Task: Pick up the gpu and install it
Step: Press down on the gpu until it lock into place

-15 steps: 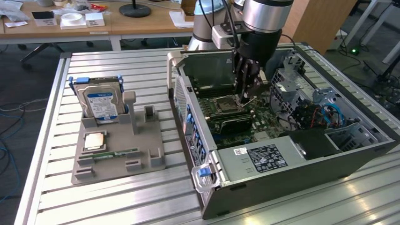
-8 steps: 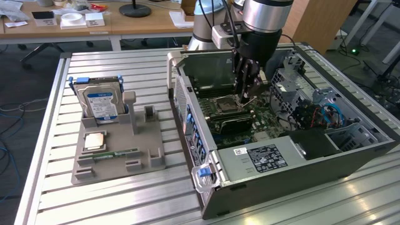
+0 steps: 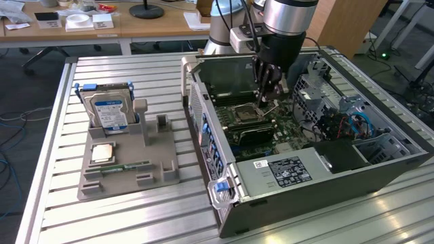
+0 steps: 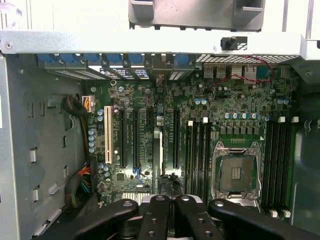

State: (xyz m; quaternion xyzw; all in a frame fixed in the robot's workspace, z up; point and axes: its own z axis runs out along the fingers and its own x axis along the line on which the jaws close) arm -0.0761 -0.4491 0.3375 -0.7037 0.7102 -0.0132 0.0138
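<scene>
Gripper [image 3: 269, 99] is down inside the open computer case [image 3: 318, 201], low over the motherboard [image 4: 145, 100]. In the exterior view it sits just beside the bare CPU socket [image 3: 247, 113], toward the case's back wall.

In the wrist view the gripper [image 4: 171, 194] has its black fingers [image 4: 161, 202] drawn in close, nearly pressed together. They sit right at the near end of the gpu [image 4: 159, 150]. We see the gpu edge-on as a thin upright strip among the long black expansion slots. It stands between the white PCI slot [image 4: 108, 135] and the CPU socket [image 4: 235, 172]. We cannot tell whether the jaws pinch the card or only sit on its edge, nor whether the card is fully seated in a slot.

The case lies on its side on the slatted aluminium tabletop [image 3: 122, 218], along the edge at the exterior view's right. Its power supply [image 3: 285, 170] is at the case's near end.

A grey parts holder [image 3: 139, 175] sits apart from the case, toward the tabletop's edge at the exterior view's left. On it:
- a silver hard drive [image 3: 112, 113] with a blue label, standing upright at the far end
- a CPU chip [image 3: 103, 152] lying flat
- a green RAM stick [image 3: 125, 166] lying in a groove just in front of the chip
</scene>
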